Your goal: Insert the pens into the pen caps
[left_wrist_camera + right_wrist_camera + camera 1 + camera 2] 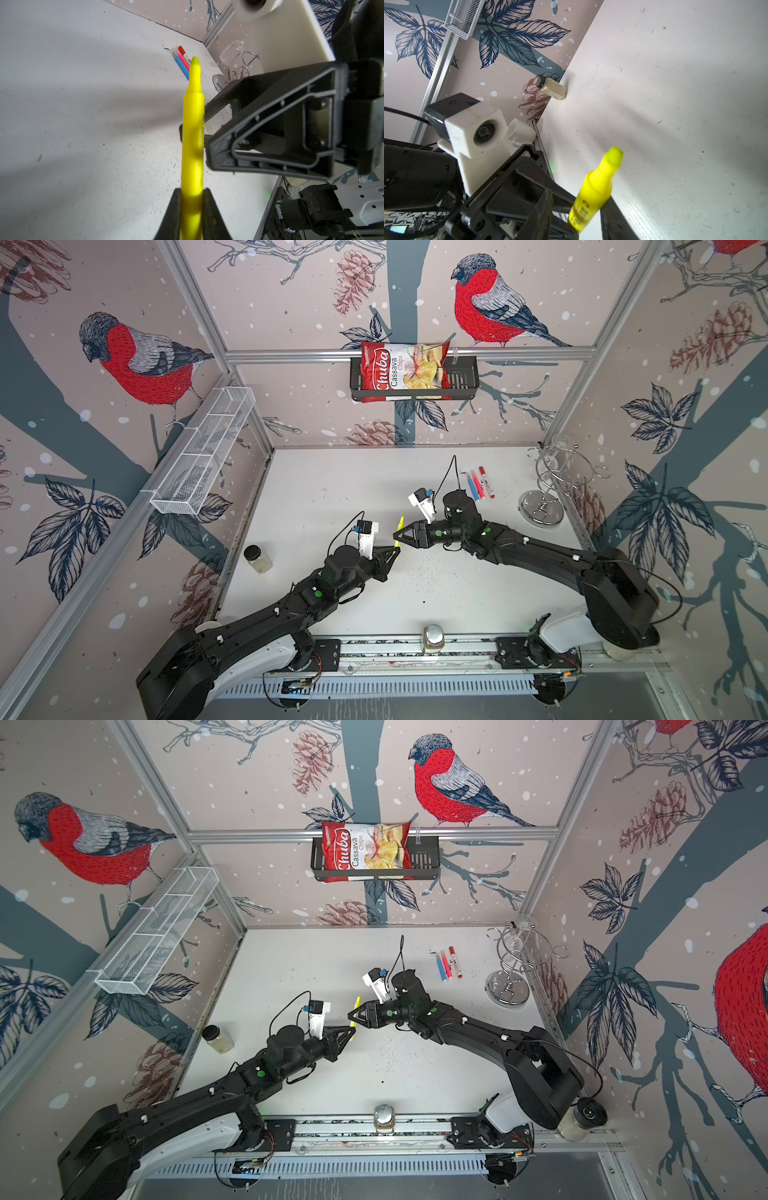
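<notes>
A yellow pen [400, 531] [355, 1011] stands tip-up over the middle of the table, uncapped. My left gripper [192, 191] [397, 549] is shut on its lower barrel [193, 128]. My right gripper [577, 195] [395, 536] reaches in from the right and straddles the upper barrel [593, 187]. One finger touches the pen; a gap shows beside the other. At the back right lie a blue pen [473, 489], a pink-red pen [478, 486] and a white pen [488, 487], side by side. A red pen cap [482, 470] [181, 49] sits on the white pen's far end.
A chrome stand [542, 506] rises by the right wall near the lying pens. A spice jar [257, 559] stands at the left edge, and another jar [433, 638] on the front rail. A white mesh basket [203, 456] and a black basket [465, 377] holding a chips bag hang on the walls.
</notes>
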`<state>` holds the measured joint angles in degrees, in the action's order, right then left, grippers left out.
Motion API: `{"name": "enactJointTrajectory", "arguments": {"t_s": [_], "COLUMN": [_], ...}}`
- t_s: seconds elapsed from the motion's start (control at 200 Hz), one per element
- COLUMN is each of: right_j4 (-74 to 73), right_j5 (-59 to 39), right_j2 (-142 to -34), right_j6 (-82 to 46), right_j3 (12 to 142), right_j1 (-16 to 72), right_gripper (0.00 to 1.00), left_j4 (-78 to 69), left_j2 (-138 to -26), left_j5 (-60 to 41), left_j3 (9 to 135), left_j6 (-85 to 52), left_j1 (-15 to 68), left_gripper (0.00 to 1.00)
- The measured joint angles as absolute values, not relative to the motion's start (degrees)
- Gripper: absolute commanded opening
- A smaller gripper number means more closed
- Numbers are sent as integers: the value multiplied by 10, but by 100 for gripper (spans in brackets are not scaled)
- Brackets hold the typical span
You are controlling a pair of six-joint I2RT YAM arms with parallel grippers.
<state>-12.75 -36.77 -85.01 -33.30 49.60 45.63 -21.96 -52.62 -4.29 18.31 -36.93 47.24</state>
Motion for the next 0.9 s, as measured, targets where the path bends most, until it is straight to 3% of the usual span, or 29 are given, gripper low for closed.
{"name": "enactJointTrajectory", "arguments": {"t_s": [0.305, 0.5, 0.755, 0.901], "right_j4": [-132, -135, -135, -136], "right_j5": [-357, -357, -354, -354], "right_j2": [-854, -854, -841, -835], "right_j6": [-345, -346, -346, -344], "right_j3": [496, 496, 496, 496], "right_j1": [463, 463, 465, 466], "right_gripper": [12, 9, 9, 9], "left_j4": [-226, -226, -230, -232], "left_j2": [-526, -525, -526, -536], "left_j5": [-42, -39, -45, -53], "left_j3": [183, 183, 183, 184], "left_j6": [-372, -373, -372, -373], "left_j1": [475, 477, 478, 478], "left_gripper": [12, 13, 32, 34]}}
